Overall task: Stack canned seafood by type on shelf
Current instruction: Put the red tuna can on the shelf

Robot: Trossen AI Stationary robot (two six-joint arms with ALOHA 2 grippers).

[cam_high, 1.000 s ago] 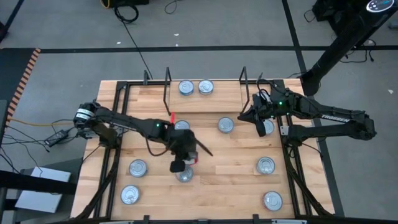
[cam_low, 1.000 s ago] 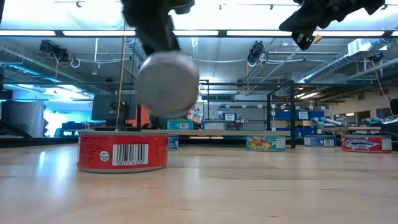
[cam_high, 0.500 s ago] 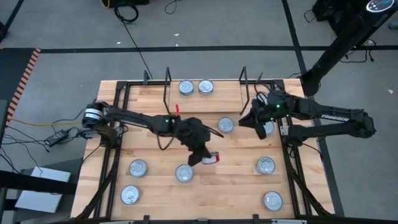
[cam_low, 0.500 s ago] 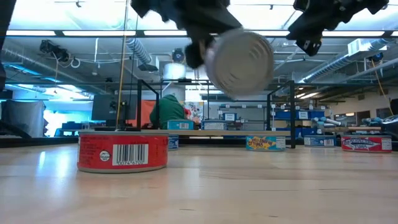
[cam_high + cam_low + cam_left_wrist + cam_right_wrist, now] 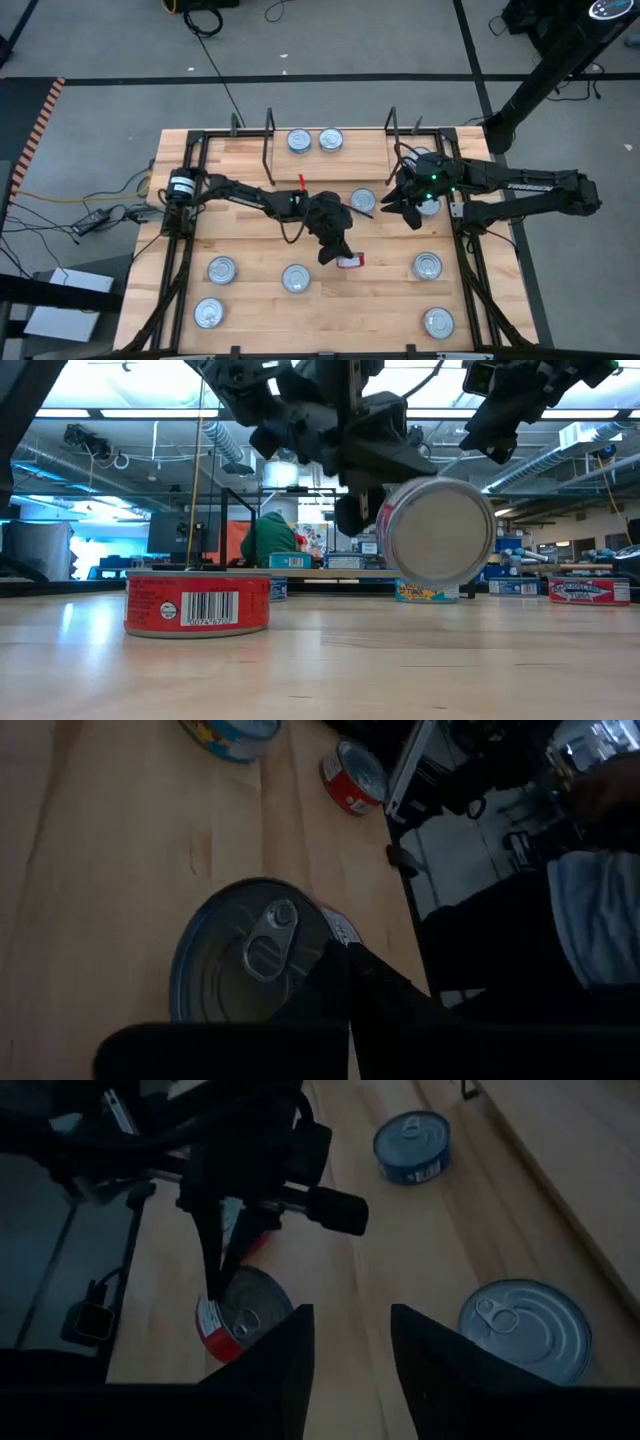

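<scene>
Red-labelled flat round tin with a silver lid [image 5: 350,261] hangs tilted on edge above the wooden table [image 5: 380,290], clenched in the left tool [image 5: 338,254], while the right tool [image 5: 403,203] hovers parted near the shelf.

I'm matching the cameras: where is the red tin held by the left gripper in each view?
High: red tin mid-table.
Low: centre-right, tilted, lid facing.
Left wrist: lower centre.
Right wrist: lower left.
Shared landmark: left gripper clamping it.

Black cables [image 5: 205,18] on grey floor [image 5: 350,40]
</scene>
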